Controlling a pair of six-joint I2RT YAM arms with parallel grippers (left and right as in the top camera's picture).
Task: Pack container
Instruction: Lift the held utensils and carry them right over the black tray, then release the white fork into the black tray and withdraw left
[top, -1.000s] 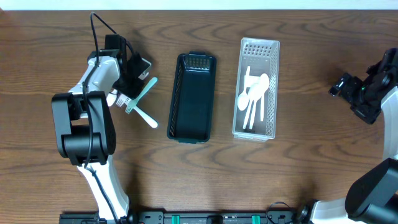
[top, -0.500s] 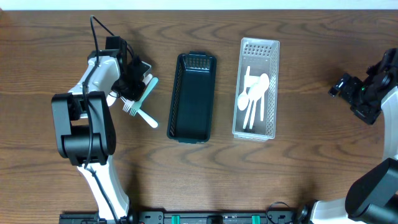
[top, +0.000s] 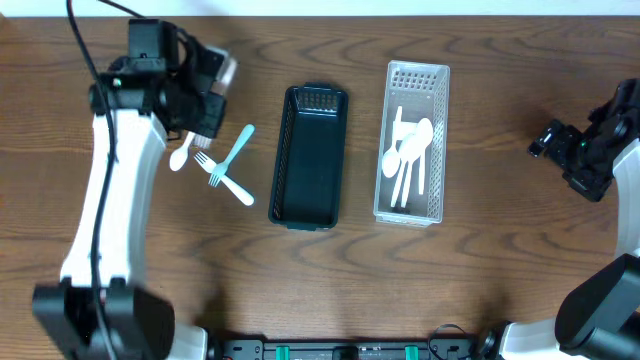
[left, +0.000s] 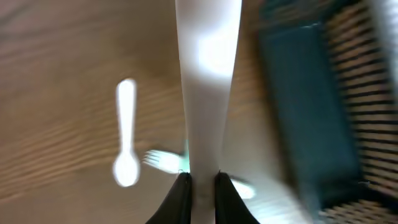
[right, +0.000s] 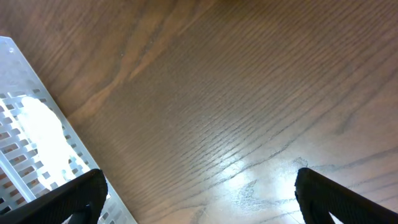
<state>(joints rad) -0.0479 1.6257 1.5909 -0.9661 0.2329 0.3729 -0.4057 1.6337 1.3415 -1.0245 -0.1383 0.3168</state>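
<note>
Overhead, the left arm (top: 112, 200) has risen off the table (top: 500, 280), left of the tray (top: 310, 170). The left end effector (left: 200, 182) now pinches a white handle (left: 208, 93), and the right end effector (right: 199, 199) stays spread. The grasp looks done, so carrying over comes next. Spoon (top: 180, 157) and forks (top: 236, 150) wait.

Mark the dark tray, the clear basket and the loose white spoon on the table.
dark tray (top: 310, 160), overhead view, bare floor
clear basket (top: 418, 76), overhead view, bare far end
white spoon (top: 179, 157), overhead view, bowl
</note>
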